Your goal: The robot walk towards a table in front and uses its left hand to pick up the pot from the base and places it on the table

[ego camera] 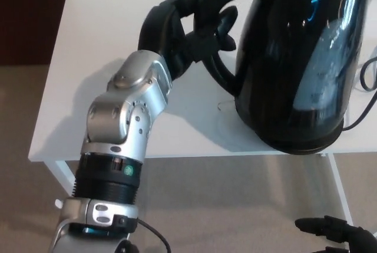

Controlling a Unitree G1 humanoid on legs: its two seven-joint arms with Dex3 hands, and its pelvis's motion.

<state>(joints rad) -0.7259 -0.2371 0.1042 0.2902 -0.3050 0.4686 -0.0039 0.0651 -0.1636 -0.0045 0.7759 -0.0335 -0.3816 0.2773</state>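
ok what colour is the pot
The pot is glossy black with bluish reflections on its side, shown best in the head view.

Bright, even light nearly washes out the white bench (88, 58); bluish glare streaks the glossy black pot (306, 58); soft shadows, slight blur.

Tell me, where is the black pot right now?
In the head view the black pot fills the upper right, over the right end of the white table, with the left hand wrapped round its handle.
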